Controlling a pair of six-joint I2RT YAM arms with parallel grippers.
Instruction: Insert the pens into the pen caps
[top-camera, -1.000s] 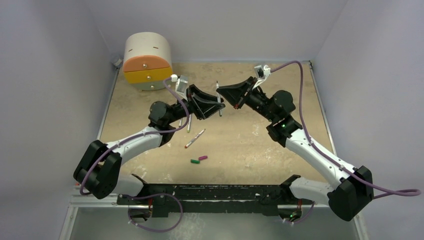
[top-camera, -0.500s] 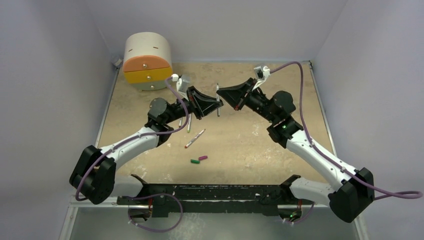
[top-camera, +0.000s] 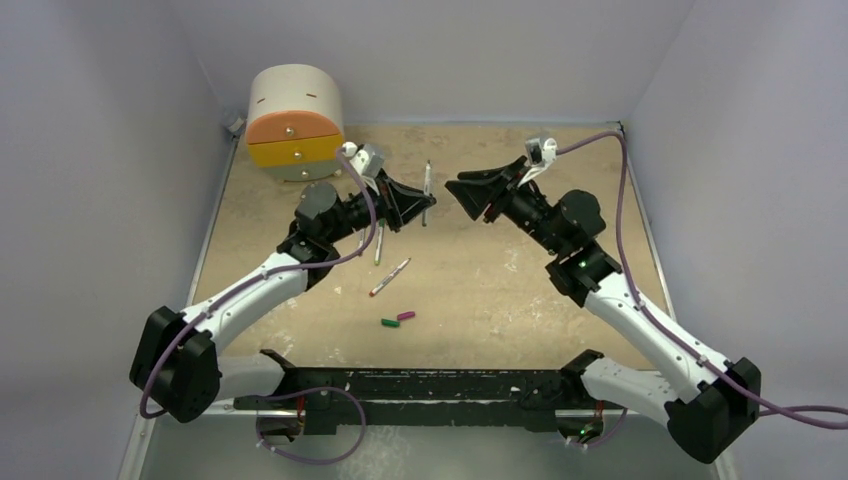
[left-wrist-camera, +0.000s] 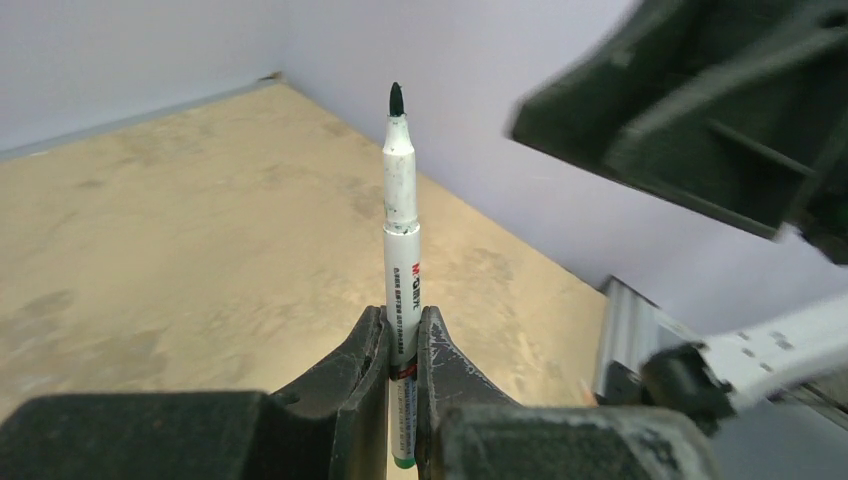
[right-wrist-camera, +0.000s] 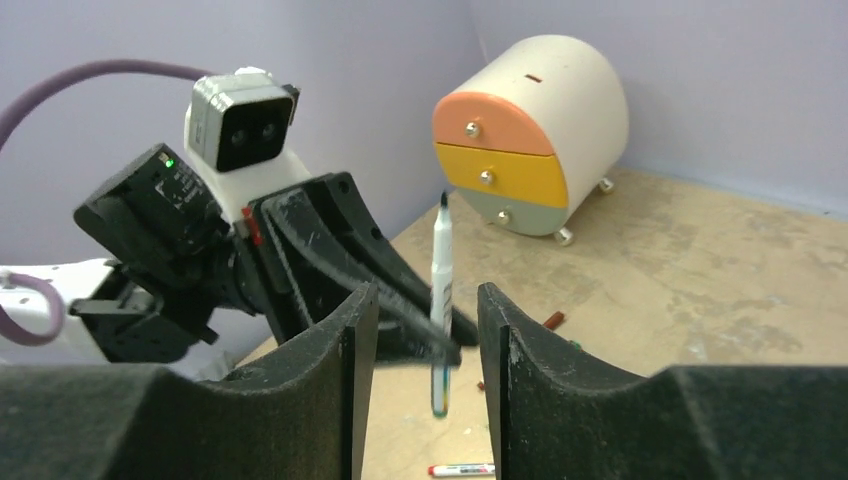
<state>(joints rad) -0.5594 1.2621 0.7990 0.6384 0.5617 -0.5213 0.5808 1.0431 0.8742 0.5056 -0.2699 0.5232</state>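
Pen (left-wrist-camera: 400, 200) clamped upright in left gripper (left-wrist-camera: 400, 345), uncapped and held high, apparently presented for capping. Right gripper (right-wrist-camera: 425, 300) spread empty just opposite. Caps (top-camera: 390, 323) lying loose on table (top-camera: 500, 290), well in front of both grippers.

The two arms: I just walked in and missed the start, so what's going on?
The left gripper is clamped on a pen, holding it upright with its uncapped dark tip up. The right gripper faces it, open and empty. A green cap and a magenta cap lie on the table, with other pens nearby.
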